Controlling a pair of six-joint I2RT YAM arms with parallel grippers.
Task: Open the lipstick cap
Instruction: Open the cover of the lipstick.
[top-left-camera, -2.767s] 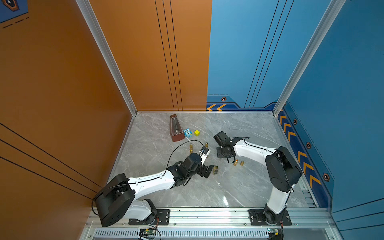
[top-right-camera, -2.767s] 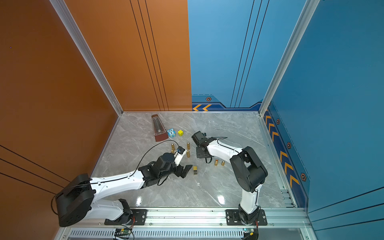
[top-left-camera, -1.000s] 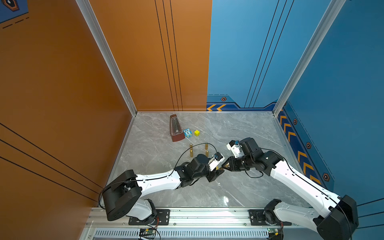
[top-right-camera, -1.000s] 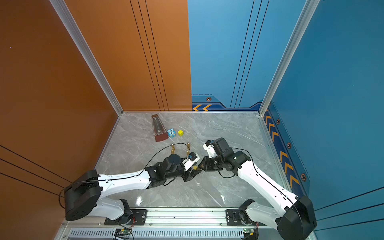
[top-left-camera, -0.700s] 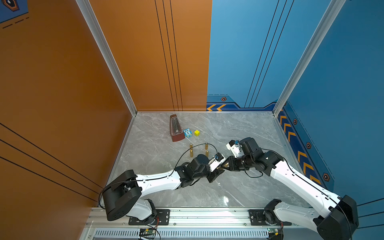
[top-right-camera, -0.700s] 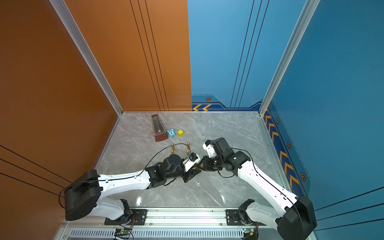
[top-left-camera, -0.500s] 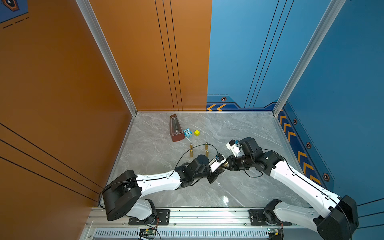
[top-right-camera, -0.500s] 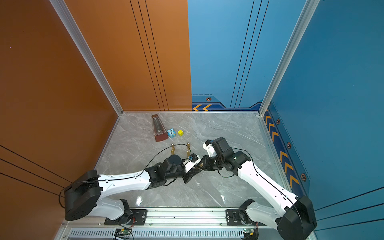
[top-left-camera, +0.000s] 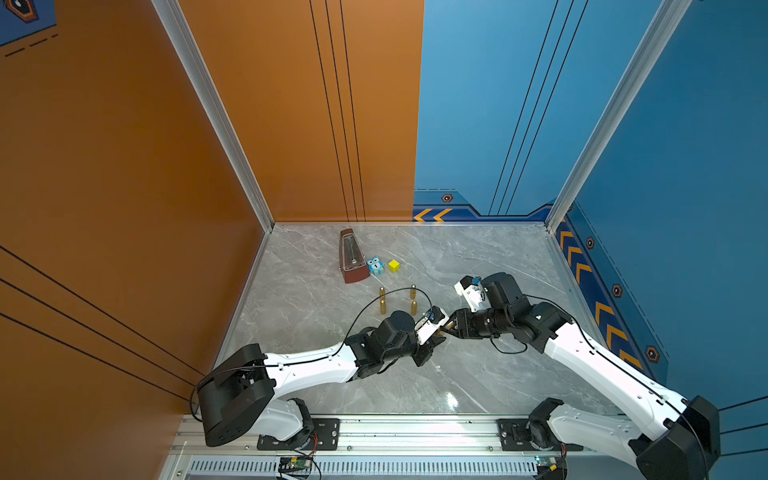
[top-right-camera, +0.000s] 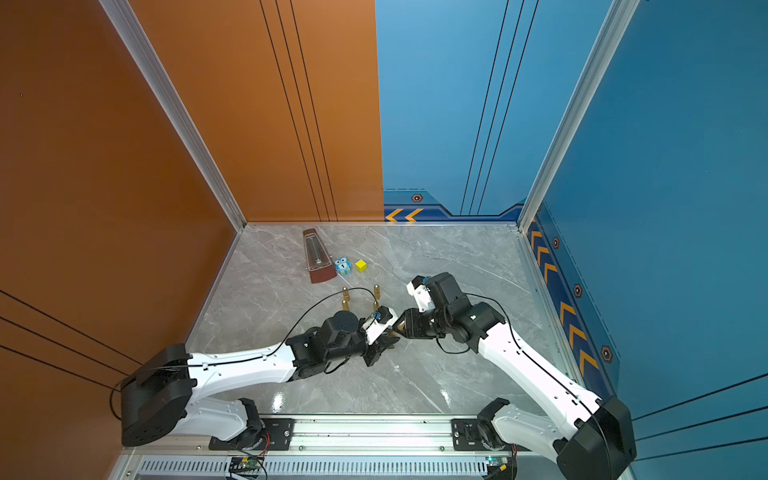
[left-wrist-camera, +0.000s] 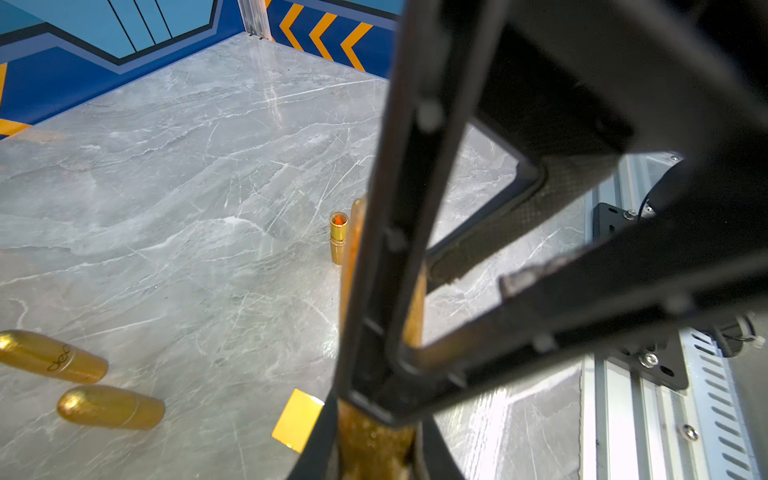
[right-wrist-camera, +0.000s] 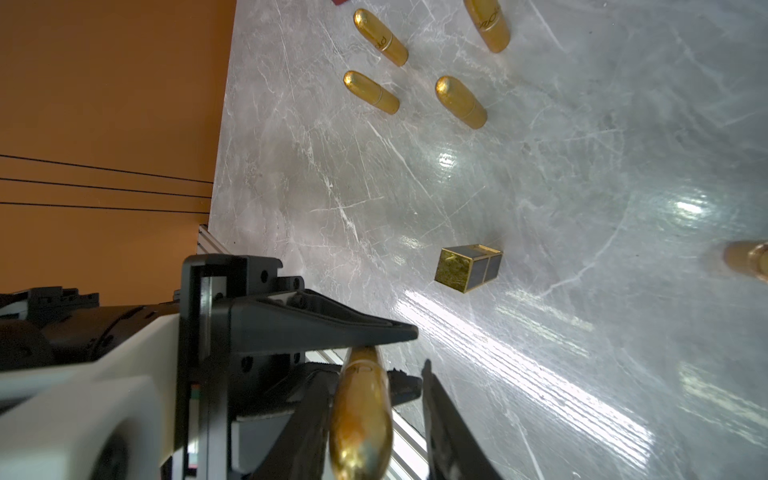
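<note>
A gold bullet-shaped lipstick (right-wrist-camera: 361, 415) hangs above the marble floor between my two arms. My left gripper (left-wrist-camera: 374, 440) is shut on one end of it (left-wrist-camera: 374, 446); in both top views that gripper (top-left-camera: 437, 337) (top-right-camera: 388, 337) points at the right one. My right gripper (right-wrist-camera: 376, 376) stands open around the rounded cap end, with one finger beside the lipstick and the other finger (right-wrist-camera: 432, 399) clear of it by a gap. The right gripper (top-left-camera: 451, 328) (top-right-camera: 400, 326) meets the left one tip to tip.
Several capped gold lipsticks (top-left-camera: 382, 306) stand on the floor behind the grippers. An open lipstick with an orange tip (left-wrist-camera: 338, 237) stands apart. A small gold box (right-wrist-camera: 467, 268) lies below. A metronome (top-left-camera: 352, 257), blue owl toy (top-left-camera: 375, 265) and yellow cube (top-left-camera: 393, 265) sit further back.
My left gripper has closed on the lipstick. My right gripper's fingers have parted from it. Both arms have stayed almost in place over the last second.
</note>
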